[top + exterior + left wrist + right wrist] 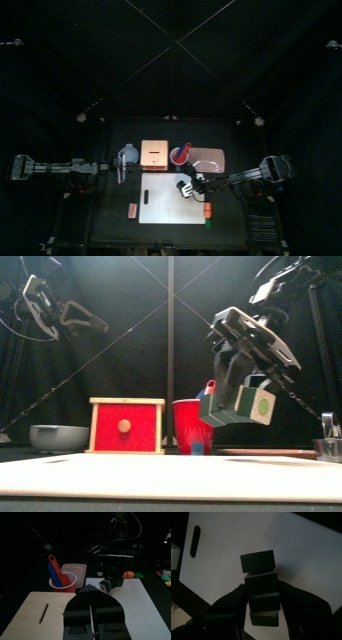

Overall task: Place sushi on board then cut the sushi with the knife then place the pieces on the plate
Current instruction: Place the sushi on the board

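Observation:
My right gripper (246,394) is shut on a dark green sushi roll (249,407) with a pale end face and holds it in the air above the white cutting board (163,198). In the right wrist view the roll's dark blocks (258,562) stick out past the jaws over the board (304,547). The red cup (191,423) holds a blue knife (55,568) and stands behind the board, with the pink tray (211,160) to its right. My left gripper (91,588) hangs shut and empty to the left of the board, high at the left in the front view (60,311).
A wooden box with a red drawer front (127,426) stands left of the cup, and a blue-grey bowl (56,437) left of that. Small toy foods lie near the board's front corners: a red one (132,209) and an orange and green pair (210,212).

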